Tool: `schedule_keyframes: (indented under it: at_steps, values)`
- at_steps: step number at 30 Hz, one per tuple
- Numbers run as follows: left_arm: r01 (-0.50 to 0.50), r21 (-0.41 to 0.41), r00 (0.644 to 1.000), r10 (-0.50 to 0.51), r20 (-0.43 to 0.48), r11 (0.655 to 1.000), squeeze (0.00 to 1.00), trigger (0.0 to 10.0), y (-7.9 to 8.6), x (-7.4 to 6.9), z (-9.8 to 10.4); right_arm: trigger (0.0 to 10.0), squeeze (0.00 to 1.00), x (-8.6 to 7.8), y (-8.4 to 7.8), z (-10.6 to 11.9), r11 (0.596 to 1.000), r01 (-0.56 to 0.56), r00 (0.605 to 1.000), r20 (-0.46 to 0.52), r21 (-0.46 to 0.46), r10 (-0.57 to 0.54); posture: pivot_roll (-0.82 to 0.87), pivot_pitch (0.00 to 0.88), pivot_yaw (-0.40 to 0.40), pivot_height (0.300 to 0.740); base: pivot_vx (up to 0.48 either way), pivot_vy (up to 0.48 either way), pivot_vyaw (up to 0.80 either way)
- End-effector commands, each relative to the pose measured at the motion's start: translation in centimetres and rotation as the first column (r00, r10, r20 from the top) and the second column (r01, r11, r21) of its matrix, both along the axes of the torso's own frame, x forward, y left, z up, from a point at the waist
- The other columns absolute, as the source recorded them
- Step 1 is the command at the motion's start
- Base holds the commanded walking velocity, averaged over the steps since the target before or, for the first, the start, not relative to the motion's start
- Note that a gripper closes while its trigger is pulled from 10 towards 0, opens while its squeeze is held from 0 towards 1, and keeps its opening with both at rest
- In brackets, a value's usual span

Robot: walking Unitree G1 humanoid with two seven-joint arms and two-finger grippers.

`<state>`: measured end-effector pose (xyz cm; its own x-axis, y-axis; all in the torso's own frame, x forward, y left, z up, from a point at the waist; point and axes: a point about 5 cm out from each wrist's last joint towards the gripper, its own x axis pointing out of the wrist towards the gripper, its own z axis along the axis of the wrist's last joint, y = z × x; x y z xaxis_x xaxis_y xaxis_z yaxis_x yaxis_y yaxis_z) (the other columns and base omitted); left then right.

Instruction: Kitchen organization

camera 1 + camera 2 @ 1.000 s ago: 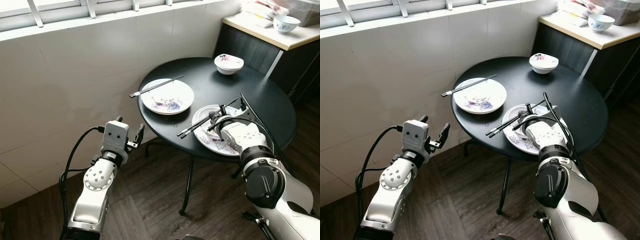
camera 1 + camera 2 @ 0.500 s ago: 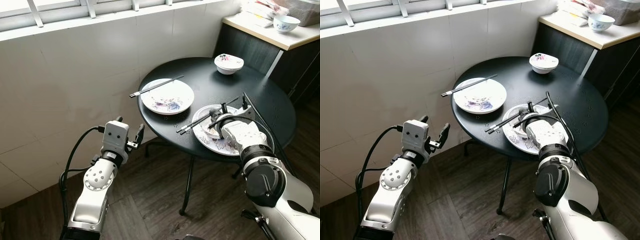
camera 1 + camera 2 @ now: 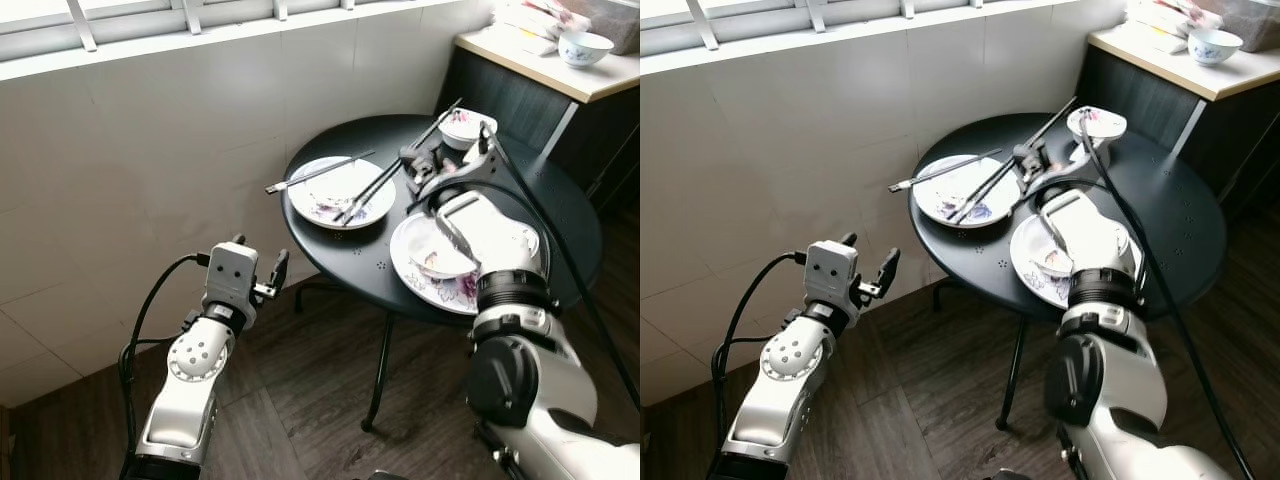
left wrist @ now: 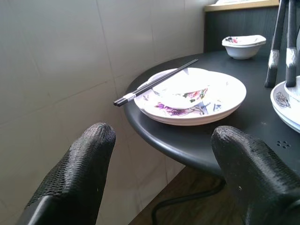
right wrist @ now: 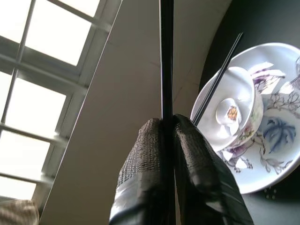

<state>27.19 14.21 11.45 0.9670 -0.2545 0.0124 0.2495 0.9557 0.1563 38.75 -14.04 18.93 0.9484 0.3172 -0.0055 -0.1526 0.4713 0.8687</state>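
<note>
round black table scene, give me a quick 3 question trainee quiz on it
1. True or false: the right gripper is shut on a pair of black chopsticks.
2. Where does the other pair of black chopsticks lie? A) across the rim of the far white floral plate B) on the floor C) in the small white bowl at the table's far side
3. Fill in: the left gripper is held off the round black table, and its fingers are ____.

Key: 1 true; 2 A; 3 open
</note>
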Motion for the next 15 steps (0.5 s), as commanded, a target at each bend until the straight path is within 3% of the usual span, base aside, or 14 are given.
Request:
schedule_keyframes:
  at_steps: [1,3,7,10,15]
  values:
    - [-0.004,0.000,1.000,0.004,-0.011,1.000,0.00,10.0,0.0,0.1,-0.2,0.0,0.00,-0.4,0.3,1.5,0.997,-0.032,0.994,0.100,-0.073,0.039,-0.01,0.000,-0.041,0.740,0.000,0.000,0.00]
    - [-0.010,-0.003,1.000,0.010,-0.010,1.000,0.00,10.0,0.1,0.0,-0.2,0.0,0.00,-1.2,0.1,1.8,0.978,-0.038,0.978,0.192,-0.207,0.078,-0.02,0.000,-0.041,0.740,0.000,0.000,0.00]
    - [-0.022,-0.018,1.000,0.022,-0.009,1.000,0.00,10.0,0.4,0.1,-0.1,0.0,0.00,-2.3,-0.4,2.1,0.942,-0.013,0.956,0.270,-0.337,0.110,-0.03,0.000,-0.037,0.740,0.000,0.000,0.20]
    - [-0.026,-0.027,1.000,0.026,-0.012,0.999,0.00,10.0,0.5,0.1,-0.1,0.0,0.00,-3.0,-0.5,2.4,0.933,0.004,0.940,0.319,-0.360,0.119,-0.03,0.000,-0.035,0.740,0.000,0.000,0.80]
    - [-0.029,-0.027,1.000,0.028,-0.012,0.999,0.00,10.0,0.6,0.2,0.0,0.0,0.00,-3.9,0.0,2.5,0.945,-0.022,0.924,0.354,-0.325,0.143,-0.02,0.000,-0.033,0.740,0.000,0.000,0.80]
